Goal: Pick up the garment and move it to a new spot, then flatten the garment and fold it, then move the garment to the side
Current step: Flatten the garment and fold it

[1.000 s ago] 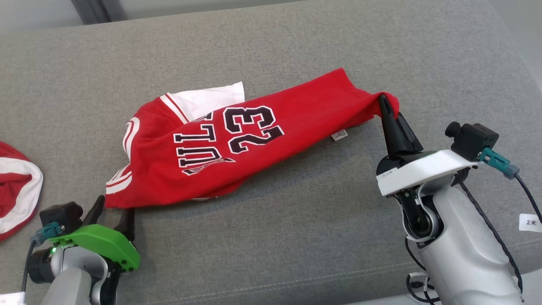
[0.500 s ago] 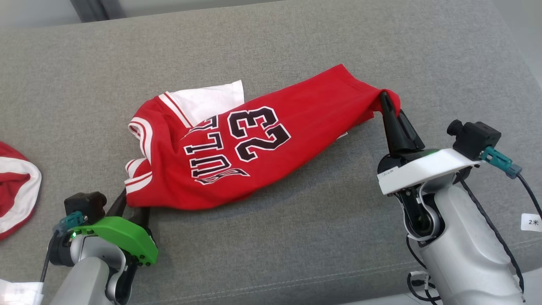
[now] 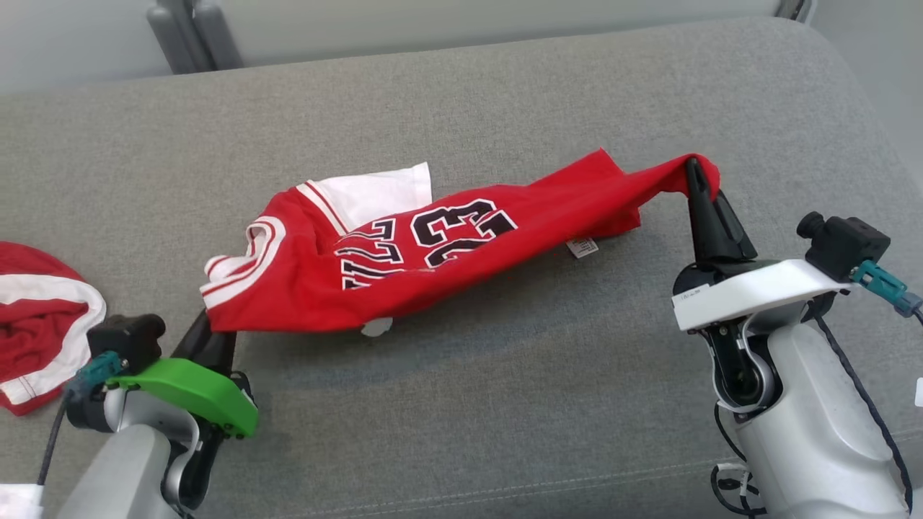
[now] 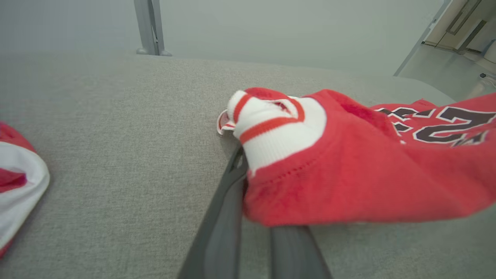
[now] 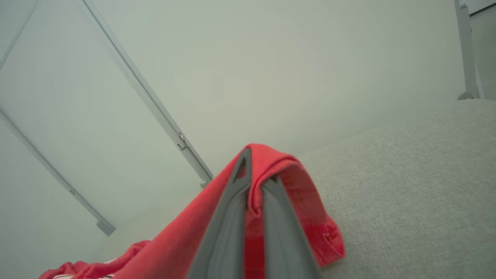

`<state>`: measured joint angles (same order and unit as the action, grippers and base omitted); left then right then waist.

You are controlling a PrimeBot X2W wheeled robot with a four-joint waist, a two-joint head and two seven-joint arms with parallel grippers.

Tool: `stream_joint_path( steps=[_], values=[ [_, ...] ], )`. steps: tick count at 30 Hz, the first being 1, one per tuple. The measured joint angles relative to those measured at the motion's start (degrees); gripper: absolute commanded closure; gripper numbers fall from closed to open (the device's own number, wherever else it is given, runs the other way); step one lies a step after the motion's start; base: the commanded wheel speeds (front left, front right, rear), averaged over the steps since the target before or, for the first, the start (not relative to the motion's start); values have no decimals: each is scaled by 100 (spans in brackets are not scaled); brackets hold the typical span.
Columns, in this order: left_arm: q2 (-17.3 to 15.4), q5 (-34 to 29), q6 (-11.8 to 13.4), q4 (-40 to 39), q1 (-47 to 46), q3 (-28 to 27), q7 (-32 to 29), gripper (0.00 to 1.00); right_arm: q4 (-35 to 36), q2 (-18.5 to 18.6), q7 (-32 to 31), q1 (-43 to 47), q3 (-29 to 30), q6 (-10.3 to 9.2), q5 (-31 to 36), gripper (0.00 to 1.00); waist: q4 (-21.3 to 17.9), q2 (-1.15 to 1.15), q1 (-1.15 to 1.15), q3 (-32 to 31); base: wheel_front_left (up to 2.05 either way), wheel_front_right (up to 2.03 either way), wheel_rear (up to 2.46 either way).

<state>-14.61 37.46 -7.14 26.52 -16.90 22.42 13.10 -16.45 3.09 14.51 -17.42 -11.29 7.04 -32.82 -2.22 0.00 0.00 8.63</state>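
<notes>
Over grey sofa cushion (image 3: 505, 404), garment (image 3: 433, 267) hangs stretched between both arms, middle sagging low, cloth bunched and twisted, number print half folded under. Right gripper (image 3: 696, 173): fingers pressed together on one red corner, held high. Left gripper (image 3: 210, 331): at striped-trim corner, tips buried under cloth, probably clamping it. Judgement: pick-up done, carry to new spot in hand; flattening, folding and move aside all left. Second red-and-white garment (image 3: 36, 339) lies well apart at left.

Fingertips of left tool (image 3: 213, 334): covered by the hem of the garment (image 3: 519, 231). Part of the chest lettering (image 3: 404, 252): lost in a fold. Print on sewn label (image 3: 583, 247): too small to be read. One side of second red-and-white cloth (image 3: 36, 339): cut off by the left edge.
</notes>
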Motion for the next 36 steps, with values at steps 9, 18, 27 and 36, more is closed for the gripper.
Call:
stream_joint_path(
  steps=[9, 18, 27, 36],
  values=[
    [-365, 73, -1, -956, -316, -245, 82, 100, 627, -7, 1, -42, 181, 1, 209, 100, 97, 0, 0, -428, 0, 0, 0],
    [-739, 160, -25, -1769, -345, -481, 108, 100, 1528, -4, 8, -110, 355, 1, 111, 100, 75, 0, 0, -596, 0, 0, 0],
    [-958, 805, -25, -1779, -386, -336, -827, 100, 1549, 192, -235, -234, -40, 1, -299, 100, 15, 0, 0, -530, 0, 0, 0],
    [-1310, 1070, -25, -1202, -1163, 75, -2029, 100, 939, 247, -1029, -1123, -424, 1, -823, 100, -48, 0, 0, -152, 0, 0, 0]
  ],
)
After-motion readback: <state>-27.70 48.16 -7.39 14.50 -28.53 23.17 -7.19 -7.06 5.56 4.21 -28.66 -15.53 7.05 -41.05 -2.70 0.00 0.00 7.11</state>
